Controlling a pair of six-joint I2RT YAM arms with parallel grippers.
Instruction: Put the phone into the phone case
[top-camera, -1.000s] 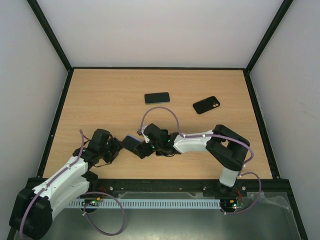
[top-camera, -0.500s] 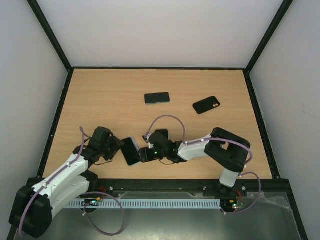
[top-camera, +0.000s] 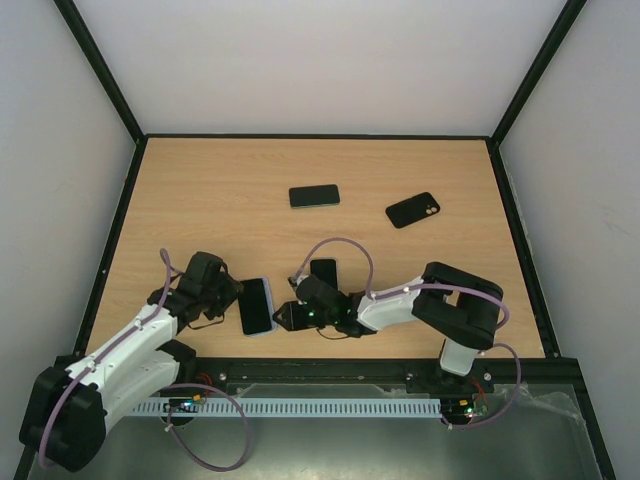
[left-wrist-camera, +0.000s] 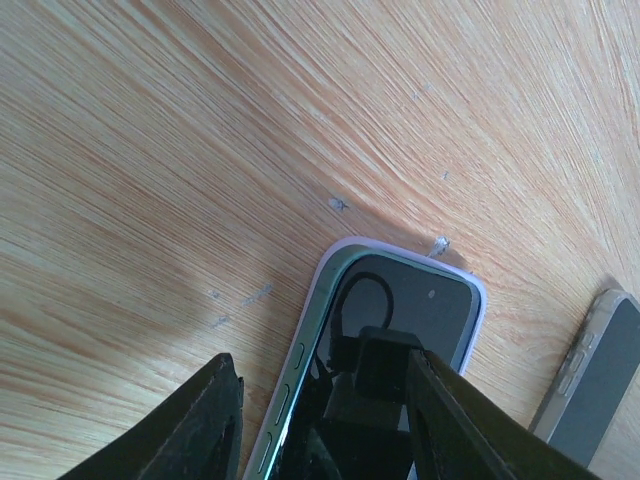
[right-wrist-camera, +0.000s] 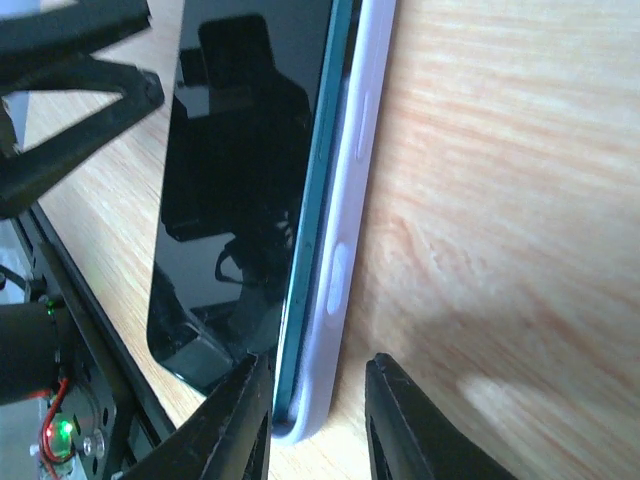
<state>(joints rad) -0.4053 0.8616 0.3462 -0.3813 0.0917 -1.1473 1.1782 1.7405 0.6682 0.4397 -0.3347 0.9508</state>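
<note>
Sitting in lilac phone case (left-wrist-camera: 308, 330), dark-screened phone (left-wrist-camera: 425, 300), wood table (left-wrist-camera: 150, 150)

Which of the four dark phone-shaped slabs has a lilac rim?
The black-screened phone between the left tool and the right tool; only its rim is lilac.

The table (left-wrist-camera: 150, 120) is wood-grain board, smooth with a dull sheen and a few small scuffs. The phone (right-wrist-camera: 240, 150) has a glossy black glass face that mirrors sharply, edged in satin teal. Its case (right-wrist-camera: 345, 200) is pale lilac, matt, soft-looking plastic. The left fingers (left-wrist-camera: 215, 420) are matt black plastic.
</note>
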